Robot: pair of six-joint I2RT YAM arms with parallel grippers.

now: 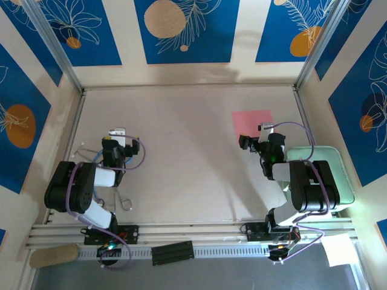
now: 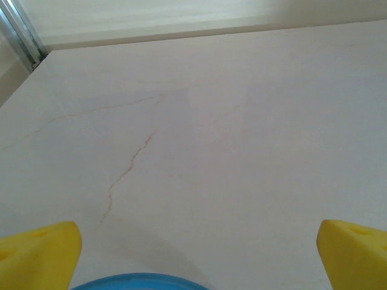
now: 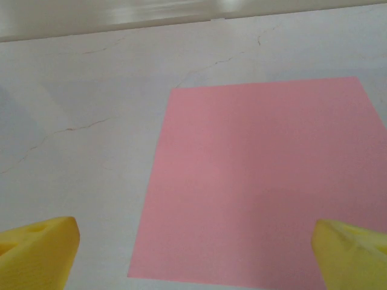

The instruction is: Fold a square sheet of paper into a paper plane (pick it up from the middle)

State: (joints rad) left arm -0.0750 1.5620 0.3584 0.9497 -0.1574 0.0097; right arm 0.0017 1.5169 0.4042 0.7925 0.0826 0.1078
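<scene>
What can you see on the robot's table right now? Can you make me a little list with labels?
paper: flat pink square sheet of paper, lying on the far right part of the pale table
folds: none yet
left hand: open, over bare table, holding nothing
right hand: open, at the sheet's near edge, holding nothing
by the right arm: pale green cushion-like pad
</scene>
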